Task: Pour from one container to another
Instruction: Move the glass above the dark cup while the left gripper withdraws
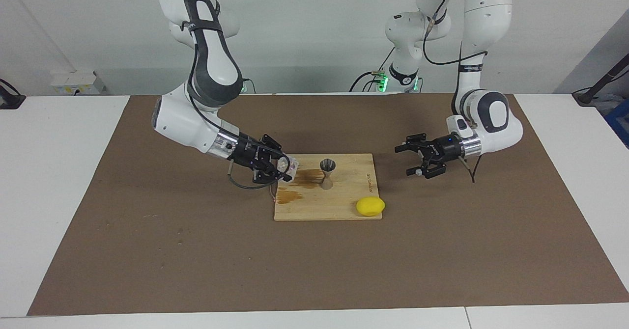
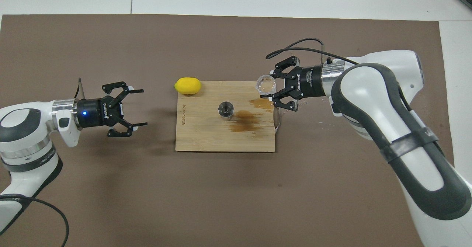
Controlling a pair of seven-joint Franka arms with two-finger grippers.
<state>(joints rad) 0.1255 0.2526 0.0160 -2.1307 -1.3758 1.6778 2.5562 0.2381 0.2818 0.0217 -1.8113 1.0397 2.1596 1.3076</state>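
Observation:
The clear glass tumbler [image 1: 291,167] [image 2: 266,84] is held in my right gripper [image 1: 287,168] [image 2: 268,86], which is shut on it just above the wooden board's edge at the right arm's end. The tumbler is tilted with its mouth toward the jigger. The metal jigger [image 1: 327,172] [image 2: 225,110] stands upright near the middle of the board [image 1: 344,206] [image 2: 206,136], apart from the tumbler. My left gripper [image 1: 412,160] [image 2: 137,107] is open and empty, low over the brown mat beside the board at the left arm's end, where the left arm is moving.
A yellow lemon [image 1: 370,206] [image 2: 188,85] lies on the board's corner farthest from the robots, toward the left arm's end. Brown wet stains [image 1: 300,184] [image 2: 247,119] spread on the board between the jigger and the tumbler. A brown mat [image 1: 172,250] covers the white table.

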